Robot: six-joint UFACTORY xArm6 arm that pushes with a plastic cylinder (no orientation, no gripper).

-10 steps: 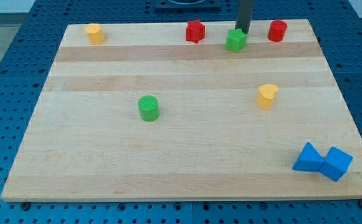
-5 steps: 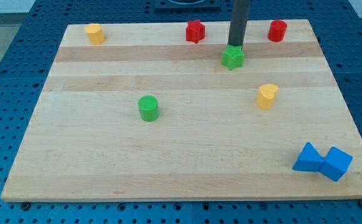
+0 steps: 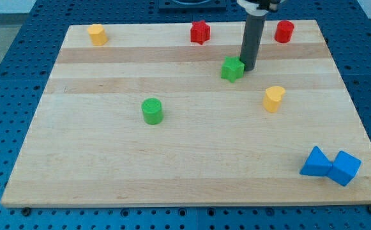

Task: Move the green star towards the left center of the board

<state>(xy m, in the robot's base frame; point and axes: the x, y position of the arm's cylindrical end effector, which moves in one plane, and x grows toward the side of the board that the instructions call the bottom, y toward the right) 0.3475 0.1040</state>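
Note:
The green star lies on the wooden board, right of centre in the upper part. My tip stands right beside it on the view's right, touching or almost touching its right edge. The dark rod rises from the tip to the view's top.
A green cylinder sits left of centre. A yellow block lies below-right of the star. A red star-like block and a red block sit at the top edge. A yellow block is top left. Two blue blocks lie bottom right.
The green star has slid down and to the left, away from the top edge. My tip has followed it down and now stands on its right side instead of above it.

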